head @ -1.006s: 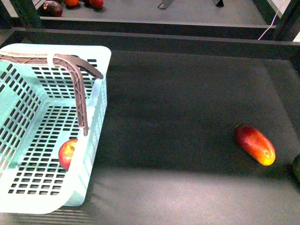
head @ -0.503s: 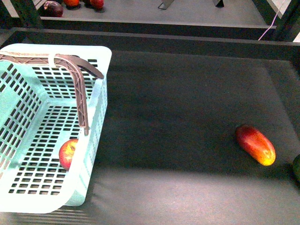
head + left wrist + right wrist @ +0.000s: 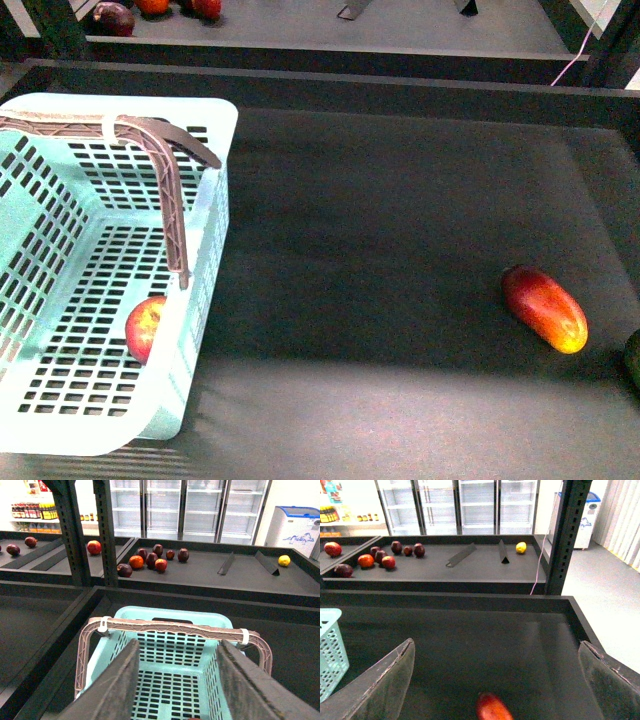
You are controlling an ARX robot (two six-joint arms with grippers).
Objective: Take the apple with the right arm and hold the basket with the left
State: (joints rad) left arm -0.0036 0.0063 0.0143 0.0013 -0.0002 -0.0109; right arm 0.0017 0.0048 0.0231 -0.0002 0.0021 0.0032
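You are looking at a dark matte shelf bed (image 3: 380, 250). The basket (image 3: 205, 260) rests on its left side. An elongated red-and-yellow fruit (image 3: 545, 308) lies well apart on the right, with a dark green object (image 3: 632, 358) just beside it at the frame edge.

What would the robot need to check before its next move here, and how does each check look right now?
1. Apple located: ok, it lies inside the basket, by the wall nearest the open table.
2. Not confused with the elongated red-and-yellow fruit out on the dark table: ok, they are far apart.
3. Right gripper open: ok, and empty.
4. Left gripper open: ok, still back from the basket.
5. Basket held by the left gripper: not ok, nothing gripped.
6. Brown handle clear of the apple: cannot tell.
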